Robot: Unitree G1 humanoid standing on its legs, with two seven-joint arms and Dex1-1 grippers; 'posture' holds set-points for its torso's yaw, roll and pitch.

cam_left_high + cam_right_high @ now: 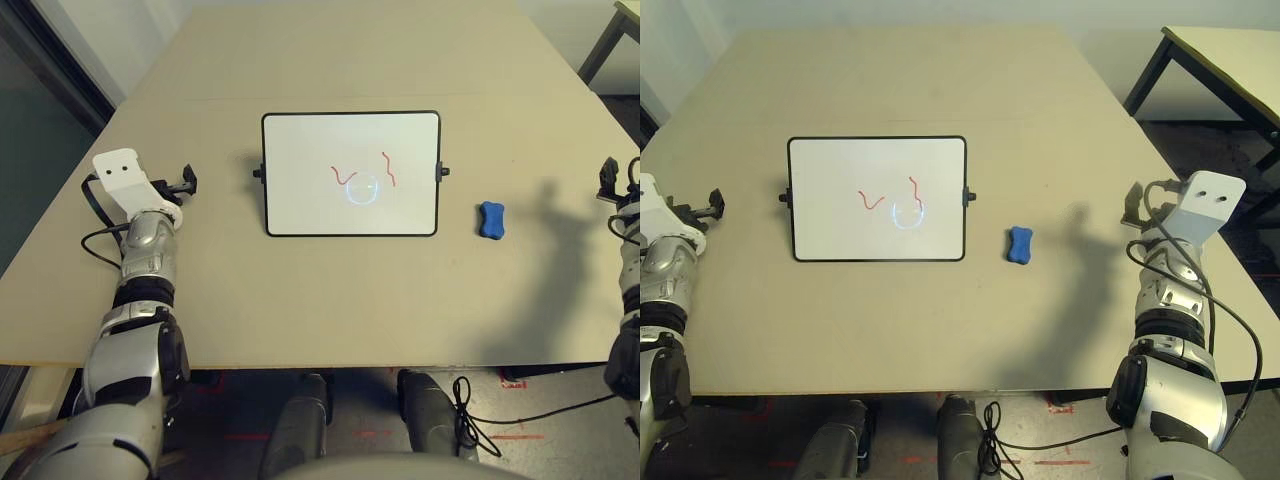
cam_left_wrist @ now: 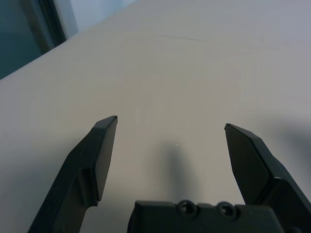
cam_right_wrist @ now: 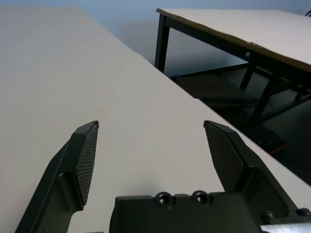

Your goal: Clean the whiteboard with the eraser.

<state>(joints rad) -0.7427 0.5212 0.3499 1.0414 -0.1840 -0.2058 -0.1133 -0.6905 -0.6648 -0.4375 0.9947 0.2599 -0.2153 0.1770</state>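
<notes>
while the near edge of the surface [image 1: 330, 352] lies across the robot's front, the two silver forearms reach over it from either side. at the left, the left pincer [image 2: 171, 124] is released, its two black fingers spread wide with nothing between them. at the right, the right pincer [image 3: 151, 124] is likewise released and empty, poised by the surface's right-hand edge. farther in, between the whiteboard and the right pincer but apart from both, lies the eraser [image 1: 1019, 245], a small blue block with a pinched waist. beyond it and to its left, the whiteboard [image 1: 300, 200] lies in its thin black frame, with two red squiggles [image 1: 388, 168] near its middle and a glare ring beside them. past the far right side stands a second table [image 3: 233, 24].

principal hazards, as judged: the eraser is low and small, so a right pincer that descends off-centre could nudge it away or pinch only one end, letting it twist under rubbing. too deep a descent could jam the fingertips on the surface. in wiping, sideways force could slide the whiteboard if nothing steadies it; a stroke carried too far could catch the frame or the right side knob [image 1: 443, 171]; and the glare could mask leftover ink.
</notes>
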